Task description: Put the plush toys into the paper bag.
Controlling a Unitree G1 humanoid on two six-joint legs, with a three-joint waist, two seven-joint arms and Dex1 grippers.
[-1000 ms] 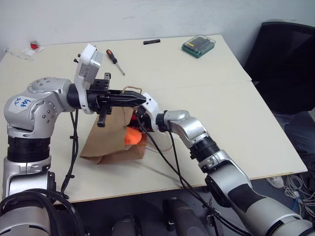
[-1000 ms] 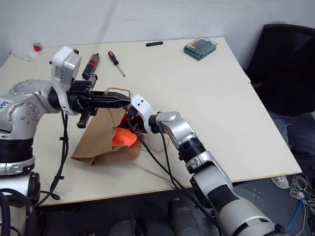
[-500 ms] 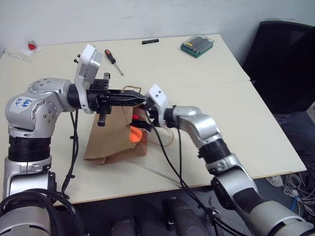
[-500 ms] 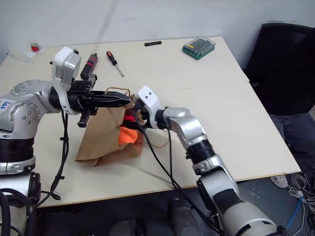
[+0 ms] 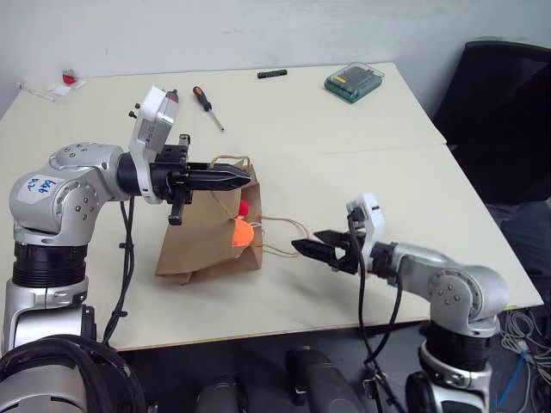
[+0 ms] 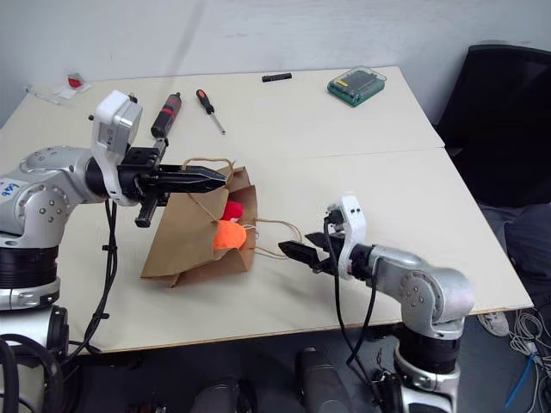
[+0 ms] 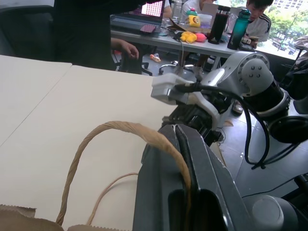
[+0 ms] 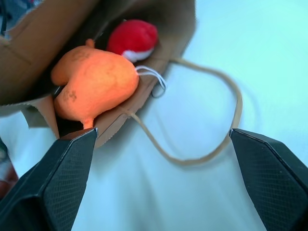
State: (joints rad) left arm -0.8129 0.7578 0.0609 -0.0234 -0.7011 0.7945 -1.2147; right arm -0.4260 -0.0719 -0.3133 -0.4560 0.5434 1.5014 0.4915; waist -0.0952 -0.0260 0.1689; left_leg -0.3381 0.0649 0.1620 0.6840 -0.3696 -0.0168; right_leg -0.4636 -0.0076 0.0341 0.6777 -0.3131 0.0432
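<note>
the right gripper [image 6: 303,252] has pulled back out of the plain brown kraft paper bag [image 6: 185,241], fingers spread wide and empty. the left gripper [image 5: 231,179] stays pinched shut on one tan cord handle [image 7: 120,132]. the bright orange lobed plush toy [image 8: 94,82] and rounded red plush toy [image 8: 132,37] sit in the bag's mouth.

even, bright overhead room light, soft shadows under the paper bag [image 5: 202,245], daylight glare at upper right of left wrist view, right wrist close-up slightly blurred

The brown paper bag [image 6: 194,237] lies on its side on the surface, its open mouth facing right. One cord handle is lifted up; the other lies flat on the surface to the right. The orange plush toy [image 6: 228,235] sits in the mouth. The red plush toy [image 6: 232,210] sits just behind it, deeper inside.
</note>
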